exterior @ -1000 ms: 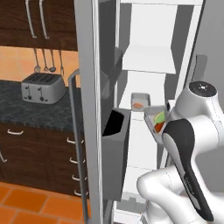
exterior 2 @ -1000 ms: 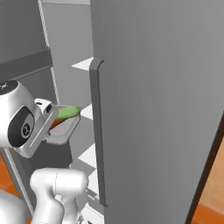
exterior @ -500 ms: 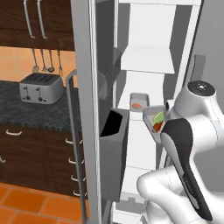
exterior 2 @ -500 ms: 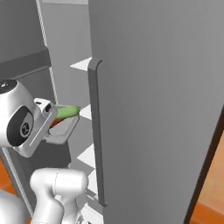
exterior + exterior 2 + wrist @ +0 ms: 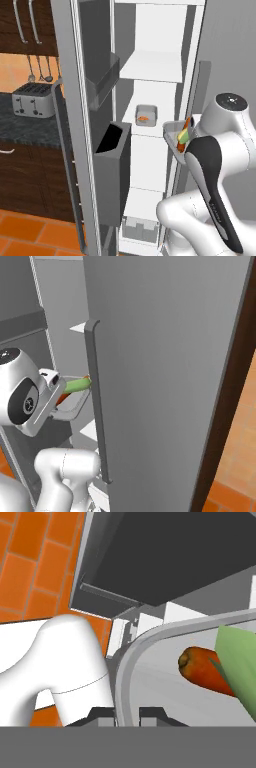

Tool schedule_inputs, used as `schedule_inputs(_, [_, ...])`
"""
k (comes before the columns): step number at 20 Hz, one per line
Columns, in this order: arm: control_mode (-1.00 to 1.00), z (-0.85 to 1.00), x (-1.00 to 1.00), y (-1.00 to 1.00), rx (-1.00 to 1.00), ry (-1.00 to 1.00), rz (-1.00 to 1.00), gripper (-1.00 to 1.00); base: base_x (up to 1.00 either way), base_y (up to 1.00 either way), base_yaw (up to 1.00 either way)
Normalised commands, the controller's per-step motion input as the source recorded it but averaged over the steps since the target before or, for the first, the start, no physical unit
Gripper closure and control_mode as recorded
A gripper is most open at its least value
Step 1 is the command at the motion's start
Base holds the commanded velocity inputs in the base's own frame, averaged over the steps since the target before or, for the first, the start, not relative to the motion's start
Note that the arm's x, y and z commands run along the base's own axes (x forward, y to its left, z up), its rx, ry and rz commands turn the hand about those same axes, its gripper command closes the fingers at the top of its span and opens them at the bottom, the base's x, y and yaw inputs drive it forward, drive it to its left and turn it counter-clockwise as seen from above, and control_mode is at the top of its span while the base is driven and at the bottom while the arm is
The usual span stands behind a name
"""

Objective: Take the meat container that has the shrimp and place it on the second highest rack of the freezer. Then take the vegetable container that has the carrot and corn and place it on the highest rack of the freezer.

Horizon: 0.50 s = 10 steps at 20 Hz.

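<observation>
My gripper (image 5: 127,714) is shut on the rim of the grey vegetable container (image 5: 150,642), which holds the carrot (image 5: 200,669) and the green-husked corn (image 5: 240,662). I hold this container (image 5: 175,135) in the air at the open freezer's (image 5: 150,30) right edge, about level with the second highest rack (image 5: 150,97). On that rack sits the meat container (image 5: 146,114) with the small orange shrimp (image 5: 143,119). The highest rack (image 5: 150,67), a bare white shelf, is above it. From the right the corn (image 5: 77,386) pokes out beside the hand.
The freezer's open door (image 5: 82,125) with its dark bins (image 5: 111,165) stands to the left. A closed grey door with a long bar handle (image 5: 95,406) is close on the right. A toaster (image 5: 32,100) sits on the dark counter. White drawers (image 5: 140,227) lie at the freezer's bottom.
The freezer and kitchen have shifted a little to the left in both base views, so my base moved. The gripper stays shut on the vegetable container.
</observation>
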Motion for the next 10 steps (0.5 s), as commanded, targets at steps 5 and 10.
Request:
schedule_inputs(5, [1.0,0.0,0.0,0.0,0.0,0.0,0.0,1.0,0.18,0.29,0.0])
schedule_inputs(10, [1.0,0.0,0.0,0.0,0.0,0.0,0.0,1.0,0.33,0.33,0.0])
